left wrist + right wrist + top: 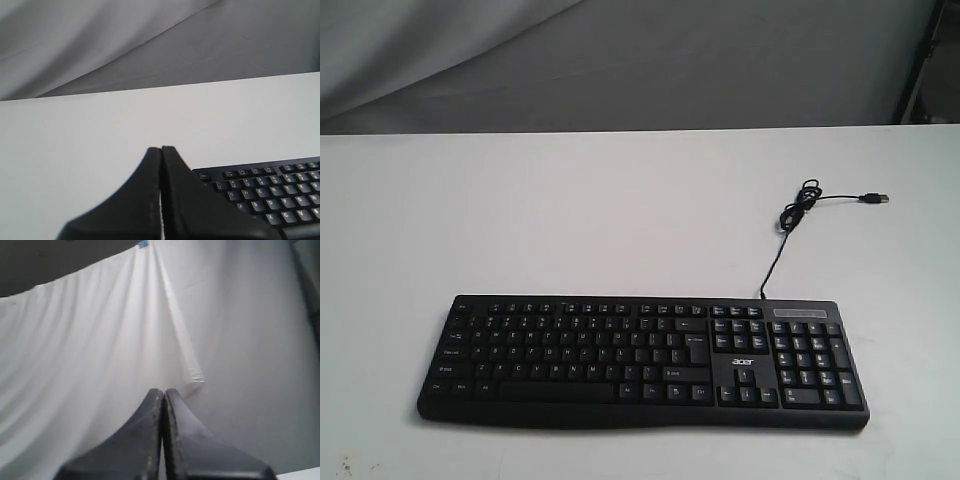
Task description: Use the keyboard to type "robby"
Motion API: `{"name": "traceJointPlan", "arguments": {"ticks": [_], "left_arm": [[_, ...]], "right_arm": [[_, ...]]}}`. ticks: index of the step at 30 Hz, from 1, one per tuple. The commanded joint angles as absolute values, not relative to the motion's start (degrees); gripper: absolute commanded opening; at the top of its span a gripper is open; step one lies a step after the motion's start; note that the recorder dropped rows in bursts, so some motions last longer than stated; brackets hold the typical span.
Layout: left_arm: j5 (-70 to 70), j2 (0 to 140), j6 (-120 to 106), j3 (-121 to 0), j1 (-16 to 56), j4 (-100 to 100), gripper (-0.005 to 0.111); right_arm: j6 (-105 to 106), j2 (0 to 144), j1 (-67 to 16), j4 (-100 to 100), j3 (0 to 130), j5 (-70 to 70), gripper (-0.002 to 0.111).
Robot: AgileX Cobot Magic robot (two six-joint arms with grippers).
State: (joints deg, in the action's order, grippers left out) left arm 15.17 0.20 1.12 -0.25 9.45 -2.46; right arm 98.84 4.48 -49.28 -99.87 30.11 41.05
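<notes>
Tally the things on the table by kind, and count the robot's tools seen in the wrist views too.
Black keyboard: 1
USB cable, attached to the keyboard, plug end loose: 1
Tools, both shut: 2 (left tool, right tool)
Total: 4

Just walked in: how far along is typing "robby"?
Nothing looks done: no arm shows over the keyboard in the exterior view. In hand: left claw, shut, is held up well short of the keyboard; right claw, shut, faces cloth. Seemingly all five letters are left.
</notes>
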Motion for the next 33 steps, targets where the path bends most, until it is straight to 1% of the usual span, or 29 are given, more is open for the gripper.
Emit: {"name": "traceJointPlan", "arguments": {"ticks": [1, 7, 10, 12, 17, 24, 29, 31, 33], "left_arm": [[14.86, 0.0, 1.28, 0.0, 9.82, -2.74, 0.0], [14.86, 0.0, 1.28, 0.0, 9.82, -2.74, 0.0], [14.86, 0.0, 1.28, 0.0, 9.82, -2.74, 0.0], [14.86, 0.0, 1.28, 0.0, 9.82, -2.74, 0.0], [14.86, 0.0, 1.28, 0.0, 9.82, -2.74, 0.0], [14.86, 0.0, 1.28, 0.0, 9.82, -2.74, 0.0], [14.86, 0.0, 1.28, 0.0, 9.82, -2.74, 0.0], [14.86, 0.0, 1.28, 0.0, 9.82, -2.74, 0.0], [14.86, 0.0, 1.28, 0.0, 9.82, -2.74, 0.0]], "right_arm": [[98.52, 3.3, -35.76, -99.95, 23.97, 31.27, 0.0], [97.01, 3.01, -18.26, -99.95, 15.32, 14.58, 0.0], [97.01, 3.01, -11.54, -99.72, 10.44, 7.13, 0.0], [97.01, 3.01, -8.8, -98.88, 7.13, 4.22, 0.0], [97.01, 3.01, -7.5, -98.88, 2.27, 3.94, 0.0], [93.76, 3.01, -7.5, -99.81, 1.49, 4.72, 0.0], [69.95, 3.01, -7.5, -99.04, 1.49, 6.49, 0.0], [57.61, 3.01, -7.5, -94.15, 1.49, 6.64, 0.0], [40.27, 3.01, -7.5, -85.7, 1.49, 7.7, 0.0]]}}
